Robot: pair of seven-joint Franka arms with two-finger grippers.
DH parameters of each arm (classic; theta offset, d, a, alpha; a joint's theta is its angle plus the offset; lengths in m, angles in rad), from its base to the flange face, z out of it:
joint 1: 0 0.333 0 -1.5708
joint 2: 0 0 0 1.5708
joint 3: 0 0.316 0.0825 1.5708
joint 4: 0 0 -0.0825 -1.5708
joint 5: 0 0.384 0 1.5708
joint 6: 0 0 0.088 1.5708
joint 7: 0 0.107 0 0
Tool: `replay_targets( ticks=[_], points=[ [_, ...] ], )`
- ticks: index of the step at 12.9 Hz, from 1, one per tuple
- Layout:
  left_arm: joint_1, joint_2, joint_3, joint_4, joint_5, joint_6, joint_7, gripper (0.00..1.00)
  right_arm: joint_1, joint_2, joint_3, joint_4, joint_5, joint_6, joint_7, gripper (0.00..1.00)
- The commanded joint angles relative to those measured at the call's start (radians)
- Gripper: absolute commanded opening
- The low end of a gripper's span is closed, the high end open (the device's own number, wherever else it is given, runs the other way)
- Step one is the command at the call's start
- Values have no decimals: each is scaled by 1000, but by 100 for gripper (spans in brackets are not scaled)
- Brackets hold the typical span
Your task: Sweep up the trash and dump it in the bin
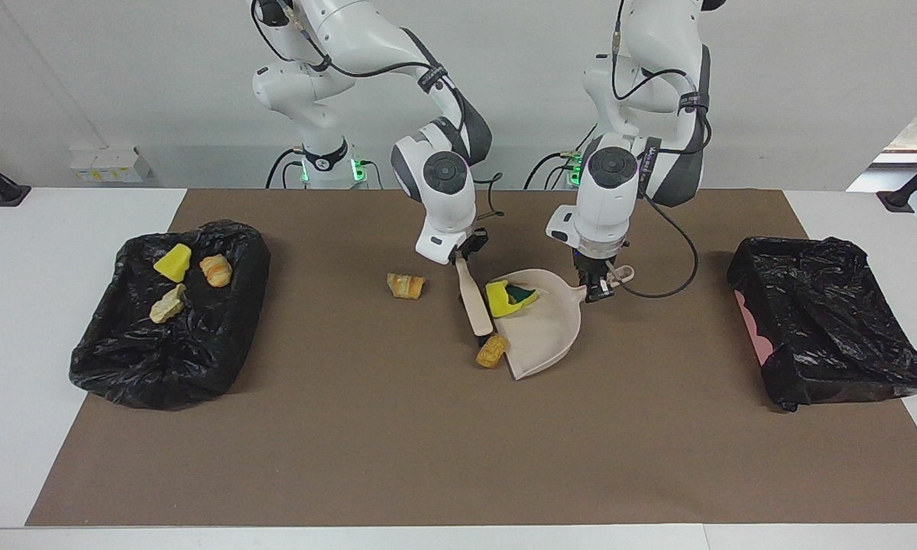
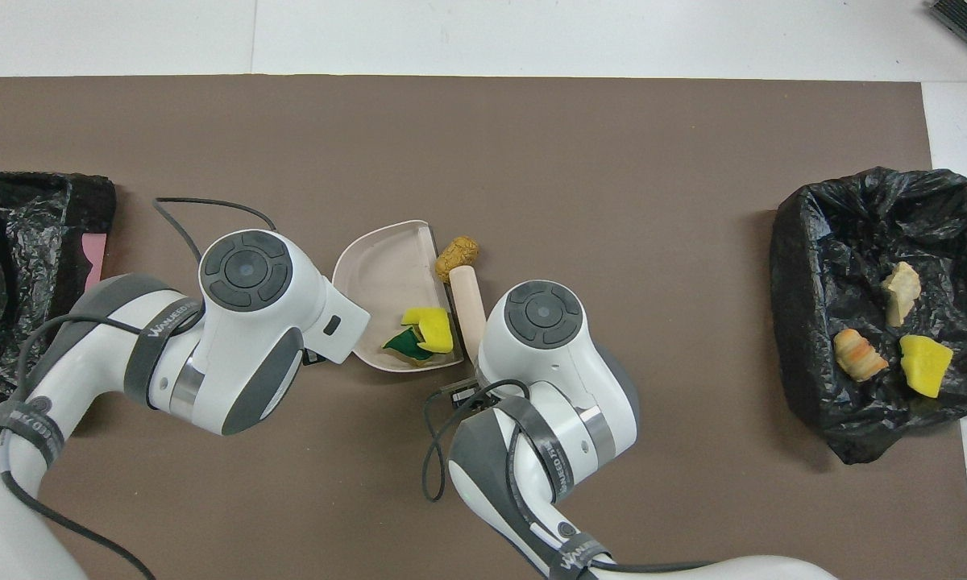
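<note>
My right hand point(image 1: 464, 258) pinches the brush point(image 1: 474, 304) handle; my left hand point(image 1: 597, 290) grips the dustpan point(image 1: 544, 330) handle. The yellow sponge piece point(image 1: 509, 297) is in, but the orange-brown lump point(image 1: 491, 352) sits at the pan's lip. I'd keep the pan flat on the table and sweep that lump squarely inward.

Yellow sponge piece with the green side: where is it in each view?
Facing view: yellow sponge piece lies in the dustpan, by the pan's end nearer the robots, beside the brush.
Overhead view: it sits low in the pan, next to the brush handle.
Shared landmark: the orange-brown lump at the pan's mouth corner.
</note>
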Motion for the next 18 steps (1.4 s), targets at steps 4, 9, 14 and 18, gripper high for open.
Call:
replay_targets(
  ticks=[4, 9, 14, 18],
  points=[
    [24, -41, 2, -52, 17, 28, 28, 0, 19, 34, 4, 148, 133, -94, 98, 0],
    [25, -51, 2, -76, 17, 65, 124, 0, -94, -71, -13, 126, 16, -336, 153, 0],
    [25, -57, 2, -95, 17, 73, 161, 0, -177, -175, -13, -17, -153, -479, 300, 0],
    [16, -55, 2, -124, 17, 103, 160, 0, -165, -342, -4, -280, -189, -450, 427, 0]
  ],
)
